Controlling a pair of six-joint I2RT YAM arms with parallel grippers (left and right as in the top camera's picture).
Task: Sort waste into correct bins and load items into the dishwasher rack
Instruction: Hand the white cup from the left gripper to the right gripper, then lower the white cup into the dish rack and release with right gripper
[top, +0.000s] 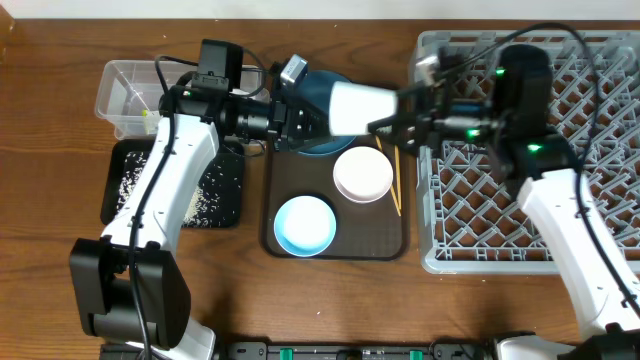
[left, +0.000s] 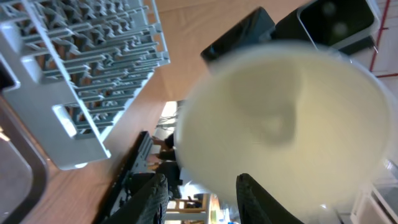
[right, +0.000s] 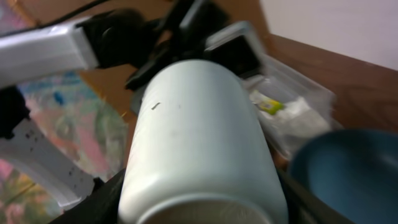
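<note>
Where it shows, the wooden table (top: 330, 300) bears a grey rack (top: 470, 190).

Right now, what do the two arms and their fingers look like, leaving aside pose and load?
Both arms have white, boxy links joined by black cylindrical joints. The left arm has a black base. The right arm shows green lights on its black wrist section. Thin black cables loop along both. The left fingers are dark. No markings are legible.
</note>
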